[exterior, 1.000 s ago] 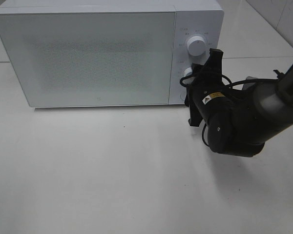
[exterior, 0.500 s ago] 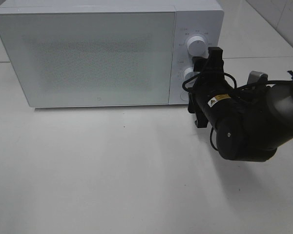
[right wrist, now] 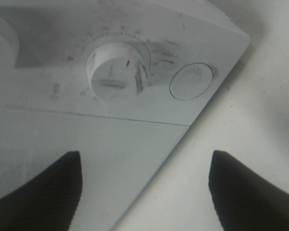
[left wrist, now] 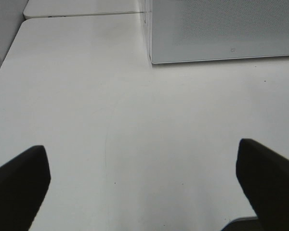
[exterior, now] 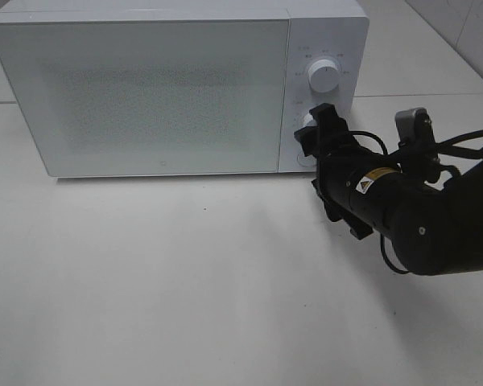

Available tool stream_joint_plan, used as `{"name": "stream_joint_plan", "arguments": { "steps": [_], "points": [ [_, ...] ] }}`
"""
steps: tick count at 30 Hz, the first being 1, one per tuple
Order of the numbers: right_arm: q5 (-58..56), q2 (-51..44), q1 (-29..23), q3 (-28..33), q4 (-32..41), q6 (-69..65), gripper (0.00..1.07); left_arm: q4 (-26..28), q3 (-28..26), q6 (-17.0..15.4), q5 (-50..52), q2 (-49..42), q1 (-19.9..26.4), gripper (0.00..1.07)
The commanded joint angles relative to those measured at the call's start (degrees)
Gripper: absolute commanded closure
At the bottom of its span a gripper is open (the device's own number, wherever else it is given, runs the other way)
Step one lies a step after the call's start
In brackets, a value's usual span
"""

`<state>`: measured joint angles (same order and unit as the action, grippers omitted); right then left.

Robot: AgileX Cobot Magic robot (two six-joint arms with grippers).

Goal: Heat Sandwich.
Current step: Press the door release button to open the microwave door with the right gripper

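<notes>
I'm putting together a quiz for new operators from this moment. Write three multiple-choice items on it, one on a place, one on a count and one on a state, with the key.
1. Where is the right gripper?
A. in front of the microwave's lower knob
B. on top of it
C. behind it

2. How many round knobs does its control panel carry?
A. one
B. two
C. four

3. The microwave's door is:
A. wide open
B. half open
C. shut

Key:
1 A: the right wrist view looks at that knob from between the open fingers.
2 B: there is an upper knob and the lower one.
3 C: the door lies flush with the front.
</notes>
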<state>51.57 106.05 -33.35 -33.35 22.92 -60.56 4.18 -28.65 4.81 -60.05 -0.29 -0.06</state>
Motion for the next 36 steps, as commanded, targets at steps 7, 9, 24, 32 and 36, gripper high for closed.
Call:
{"name": "stream_joint_plan", "arguments": {
  "steps": [7, 9, 24, 32, 36],
  "points": [
    [-19.6, -8.88, 0.63, -0.11, -2.35, 26.81, 0.33, 0.06, 0.23, -0.17, 0.63, -1.49, 0.17, 0.09],
    [-26.24, -11.8, 2.06, -0.17, -2.35, 34.72, 0.33, 0.06, 0.23, -0.17, 0.63, -1.49, 0.17, 0.09],
    [-64.4, -23.2, 9.85, -4.93, -2.69, 67.78, 0.33, 0.06, 0.23, -0.17, 0.63, -1.49, 0.17, 0.09],
    [-77.64, -27.62, 10.03, -6.99, -8.71, 69.1, 0.33, 0.06, 0.23, -0.17, 0.63, -1.49, 0.17, 0.09],
    [-82.05, -31.68, 10.03, -6.99, -9.51, 69.1, 0.33, 0.06, 0.23, -0.17, 0.63, -1.49, 0.17, 0.09]
  ]
}}
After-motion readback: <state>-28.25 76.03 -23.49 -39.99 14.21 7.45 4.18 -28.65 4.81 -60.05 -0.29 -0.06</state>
